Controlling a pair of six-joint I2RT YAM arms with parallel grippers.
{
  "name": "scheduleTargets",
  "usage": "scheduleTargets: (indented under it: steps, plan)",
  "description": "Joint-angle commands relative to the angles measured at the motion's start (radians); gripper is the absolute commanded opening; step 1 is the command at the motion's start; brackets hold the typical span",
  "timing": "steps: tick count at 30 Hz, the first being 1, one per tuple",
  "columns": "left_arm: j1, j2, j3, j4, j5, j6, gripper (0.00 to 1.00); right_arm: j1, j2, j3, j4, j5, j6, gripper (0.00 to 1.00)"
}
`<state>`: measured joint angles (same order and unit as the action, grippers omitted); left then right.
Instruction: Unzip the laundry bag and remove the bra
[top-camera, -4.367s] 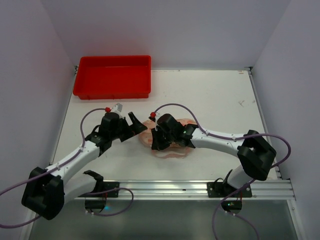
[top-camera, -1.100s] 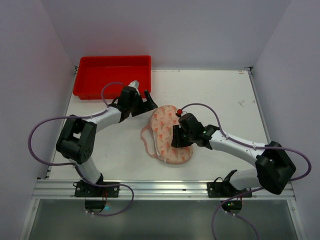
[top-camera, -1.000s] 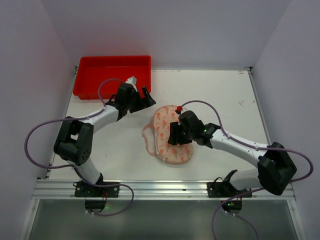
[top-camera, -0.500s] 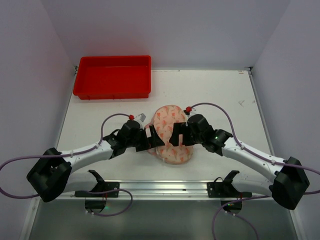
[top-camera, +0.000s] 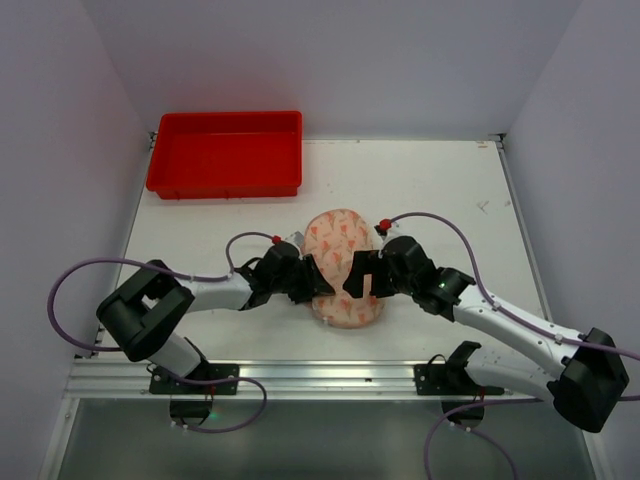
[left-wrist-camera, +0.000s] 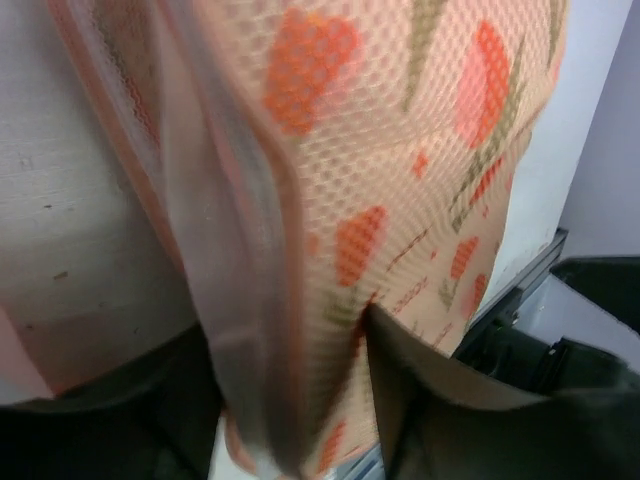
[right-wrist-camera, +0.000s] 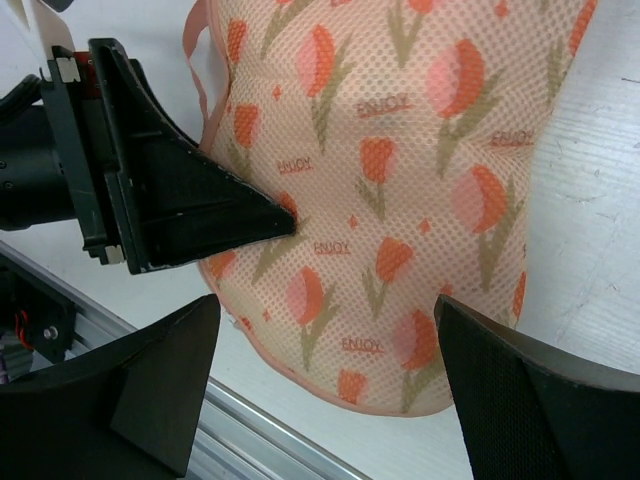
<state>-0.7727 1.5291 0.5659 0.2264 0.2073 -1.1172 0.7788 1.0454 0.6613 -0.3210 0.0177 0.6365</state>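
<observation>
The left gripper (left-wrist-camera: 285, 330) straddles a fold of the bag's (top-camera: 345, 235) pink-trimmed edge, but whether it clamps is unclear; the bra (right-wrist-camera: 400, 190) can't be made out through the tulip-printed honeycomb mesh. The right gripper (right-wrist-camera: 328, 300) hangs spread wide over it. The bag has kept its place nearer than the tray (top-camera: 225, 152); the left arm has folded in.

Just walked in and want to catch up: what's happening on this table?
Two robot arms are working on a laundry bag lying mid-table. The bra is inside it, not visible through the printed mesh. The left gripper has its jaws apart astride the bag's left edge. The right gripper is open over the bag. The red tray stands apart at the back left.
</observation>
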Motion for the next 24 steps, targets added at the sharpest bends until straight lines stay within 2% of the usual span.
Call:
scheduleTargets:
  steps: [1,2,3,5,8,14,19,24]
  plan:
    - [-0.004,0.009,0.054,0.064,-0.005,0.002,0.47,0.0,-0.024,-0.006,0.03,0.018,0.002,0.89]
    - [-0.004,0.008,0.064,0.06,-0.005,0.005,0.31,0.0,-0.027,-0.006,0.023,0.018,-0.001,0.89]
    - [-0.004,0.005,0.09,0.056,-0.009,0.005,0.23,0.0,-0.027,-0.005,0.017,0.021,-0.004,0.89]
    - [-0.004,0.006,0.12,0.038,-0.02,0.002,0.1,0.002,-0.041,-0.005,0.003,0.021,-0.005,0.88]
    - [-0.004,0.008,0.161,0.022,-0.06,-0.032,0.02,0.002,-0.068,-0.02,0.016,-0.007,0.0,0.85]
    - [-0.004,-0.003,0.17,0.024,-0.17,-0.151,0.0,0.014,-0.033,-0.026,0.042,-0.053,0.023,0.71]
    - [-0.004,-0.027,0.152,0.011,-0.23,-0.207,0.0,0.037,0.01,-0.016,0.071,-0.058,0.054,0.51]
    - [-0.004,-0.052,0.147,-0.001,-0.267,-0.246,0.0,0.056,0.065,0.006,0.095,-0.09,0.064,0.5]
